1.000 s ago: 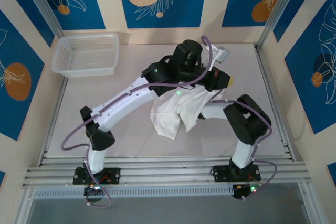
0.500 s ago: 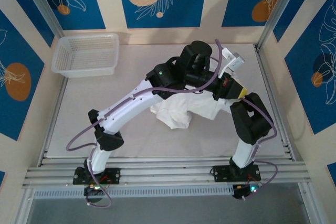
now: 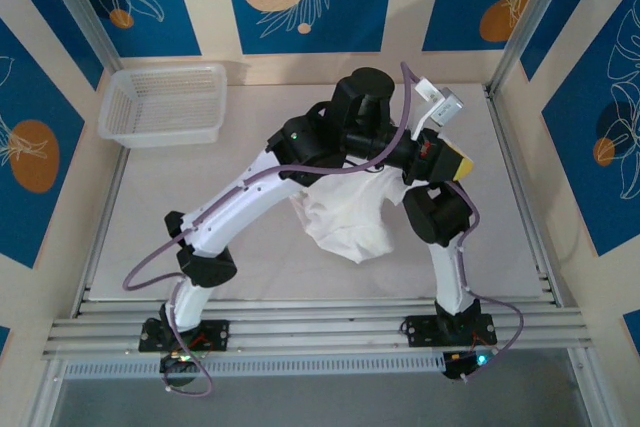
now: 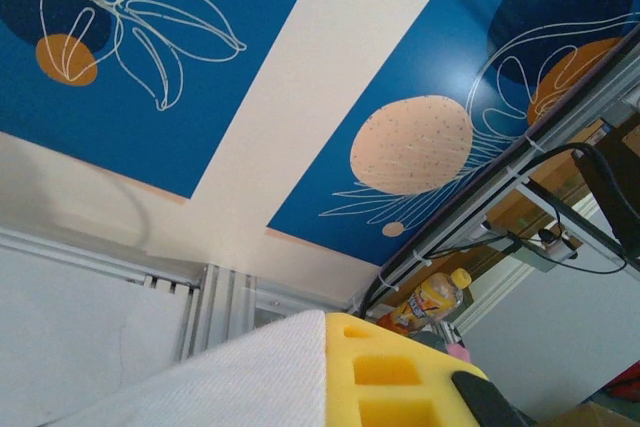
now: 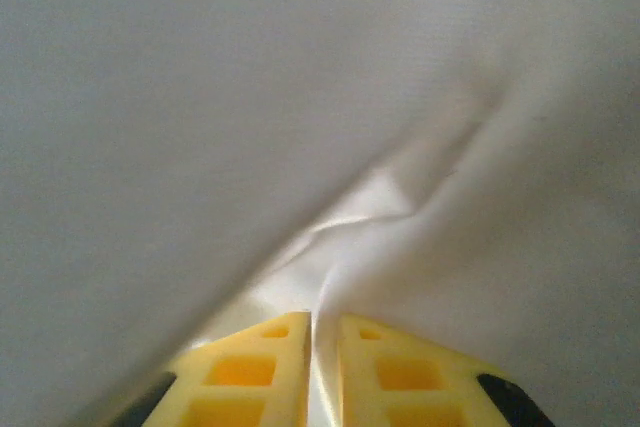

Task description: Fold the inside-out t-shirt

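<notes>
Left gripper: my fingers are pressed together on white cloth, and the weave runs straight off the side of my yellow finger.
Left arm: I reach from the near left corner across the middle of the table, my wrist out towards the right side.
Right gripper: my two yellow fingers sit almost together with a thin slit between them. A fold of cloth runs up from that slit, and I cannot tell whether I bite it.
Right arm: I rise from the near right and bend in under the left arm.
The inside-out t-shirt: bunched and wrinkled, it hangs between my two arms, right of the table's middle, with its lower tip towards the near edge. Whether that tip touches the table I cannot tell.
Right wrist view: white fabric all around, with one crease slanting down to my fingers.
Basket: white mesh in the far left corner, well apart from the shirt.
Left wrist view: a blue flowered wall panel ahead, a yellow bottle beyond the frame.
</notes>
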You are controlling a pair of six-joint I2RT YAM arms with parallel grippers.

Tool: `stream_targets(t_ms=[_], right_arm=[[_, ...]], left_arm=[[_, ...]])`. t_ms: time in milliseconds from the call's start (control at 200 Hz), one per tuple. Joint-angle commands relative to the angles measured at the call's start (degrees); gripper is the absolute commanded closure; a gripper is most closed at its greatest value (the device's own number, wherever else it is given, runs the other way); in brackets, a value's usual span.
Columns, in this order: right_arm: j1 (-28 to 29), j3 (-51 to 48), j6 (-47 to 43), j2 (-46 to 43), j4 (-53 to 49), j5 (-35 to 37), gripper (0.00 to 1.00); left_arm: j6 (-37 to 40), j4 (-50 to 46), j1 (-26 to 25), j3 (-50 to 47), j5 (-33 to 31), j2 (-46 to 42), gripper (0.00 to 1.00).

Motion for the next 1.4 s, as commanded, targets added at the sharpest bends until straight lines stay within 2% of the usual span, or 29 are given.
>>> stream_targets(t_ms=[0, 55, 165, 225, 410, 480, 610, 685, 775, 835, 875, 945, 1020, 1085, 1160, 1280, 1395], right_arm=[[0.5, 4.3, -4.2, 1.7, -7.1, 5.8, 0.77], [0.9, 6.1, -5.2, 2.7, -9.0, 7.7, 0.7], [2.6, 12.6, -8.9, 6.2, -16.1, 11.7, 0.39], [3.4, 16.6, -10.6, 8.8, -20.5, 13.8, 0.31], [4.6, 27.7, -12.5, 17.7, -33.8, 16.8, 0.26], [5.4, 28.3, -13.9, 18.9, -35.3, 17.4, 0.25], [6.0, 27.7, -15.7, 18.7, -36.3, 14.3, 0.21], [6.5, 27.6, -16.2, 18.7, -37.4, 15.6, 0.21], [6.7, 26.6, -16.2, 18.7, -37.5, 14.1, 0.28], [6.6, 25.4, -16.3, 18.7, -36.8, 10.8, 0.4], [6.4, 24.3, -16.0, 18.6, -36.1, 8.6, 0.51], [6.3, 21.6, -15.8, 17.1, -33.9, 9.3, 0.79], [5.7, 20.0, -15.4, 15.7, -33.4, 10.4, 1.0], [4.8, 16.9, -15.0, 13.0, -31.6, 9.0, 1.0], [3.7, 10.4, -13.8, 6.4, -26.2, 4.6, 1.0], [1.9, -2.6, -11.6, -8.7, -16.9, -0.6, 1.0], [0.1, -14.2, -9.6, -23.5, -9.9, -6.8, 1.0]], left_arm=[[-0.8, 4.2, -2.0, 3.8, 5.2, -0.2, 1.0], [-0.6, 3.9, -2.2, 4.9, 5.1, 0.2, 1.0], [-0.5, 3.6, -2.1, 6.3, 4.6, 1.0, 1.0], [-0.9, 3.7, -2.2, 6.6, 4.9, 1.1, 1.0], [0.1, 3.0, -3.0, 6.8, 4.1, 0.9, 1.0], [1.3, 1.6, -3.3, 6.8, 3.0, 0.7, 1.0], [2.2, 0.8, -3.6, 6.8, 1.8, 1.0, 1.0], [2.5, 0.2, -3.7, 6.8, 1.1, 1.2, 1.0], [3.2, -1.2, -3.7, 6.7, 0.2, 1.2, 1.0], [4.1, -2.8, -3.7, 6.7, -0.8, 1.1, 1.0], [4.9, -4.0, -3.7, 6.5, -1.6, 0.9, 1.0], [6.9, -6.5, -3.7, 5.5, -4.1, 0.3, 1.0], [8.9, -8.0, -3.6, 0.8, -8.9, -2.3, 1.0], [9.8, -6.5, -2.6, -7.0, -13.3, -6.3, 1.0], [8.0, -0.9, 1.1, -20.1, -14.4, -13.0, 1.0], [2.2, 7.4, 12.3, -41.0, -17.6, -24.0, 1.0], [-0.6, 9.2, 24.2, -55.2, -24.0, -32.0, 1.0]])
